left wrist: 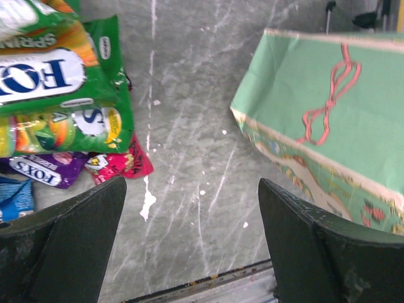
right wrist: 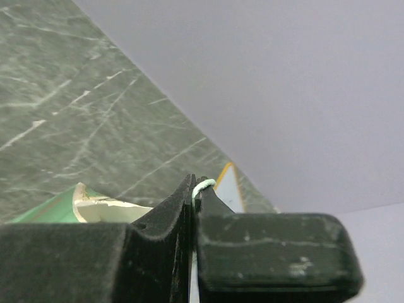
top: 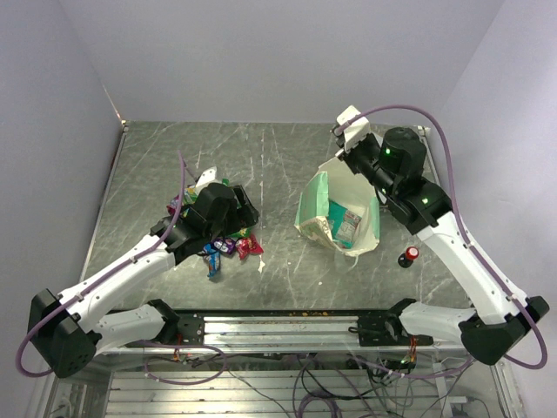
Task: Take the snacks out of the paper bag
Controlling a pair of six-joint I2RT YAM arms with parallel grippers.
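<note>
The mint-green paper bag [top: 315,207] stands open at centre right, with a teal packet [top: 336,214] and another small packet inside. My right gripper [top: 342,150] is above the bag's far rim, shut on its white string handle [right wrist: 203,185]. The bag's cream rim [right wrist: 95,206] shows below the jaws. A pile of snacks [top: 228,245] lies at centre left: green packets [left wrist: 60,82], a purple one [left wrist: 44,169] and a red one [left wrist: 121,165]. My left gripper [top: 245,212] is open and empty, well above the table between the pile and the bag [left wrist: 315,120].
A small red-capped black knob [top: 408,256] stands right of the bag. A white panel with an orange edge [right wrist: 232,189] lies beyond the right jaws. The metal rail of the table's near edge [left wrist: 208,284] is well to the near side of the left fingers.
</note>
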